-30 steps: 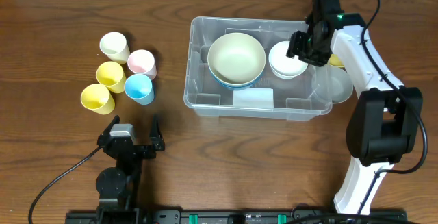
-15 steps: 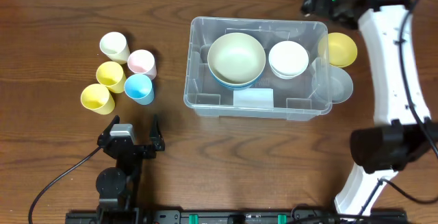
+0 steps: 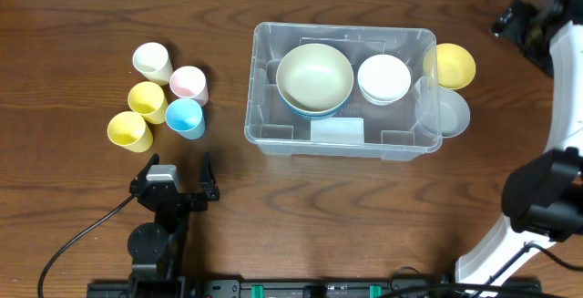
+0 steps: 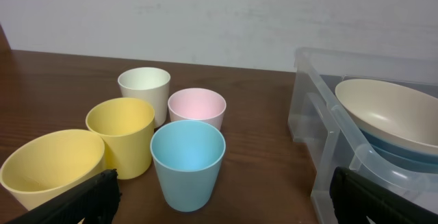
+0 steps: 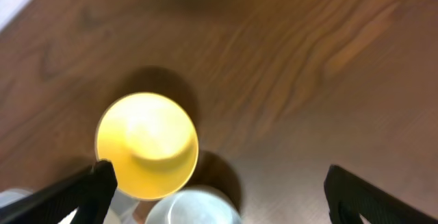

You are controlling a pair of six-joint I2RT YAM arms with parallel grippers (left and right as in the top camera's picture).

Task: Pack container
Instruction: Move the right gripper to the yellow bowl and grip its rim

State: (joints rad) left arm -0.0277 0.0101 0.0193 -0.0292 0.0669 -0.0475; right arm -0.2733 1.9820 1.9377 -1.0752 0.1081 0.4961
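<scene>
Right end effector (image 3: 512, 23) swung off the container (image 3: 273, 127) to the far corner, fingers spread & empty; container sits left of it w/ bowls (image 3: 315, 77) inside, so next prob. drop onto yellow bowl (image 5: 147, 145) below-left, pinch rim, carry over.

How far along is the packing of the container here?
Partly done. The container holds a cream bowl stacked on a blue bowl, plus a white bowl. Nothing is in hand: the right pincer and the left pincer are both open and empty. Left outside: the yellow bowl, a pale bowl beside it, and five cups.
</scene>
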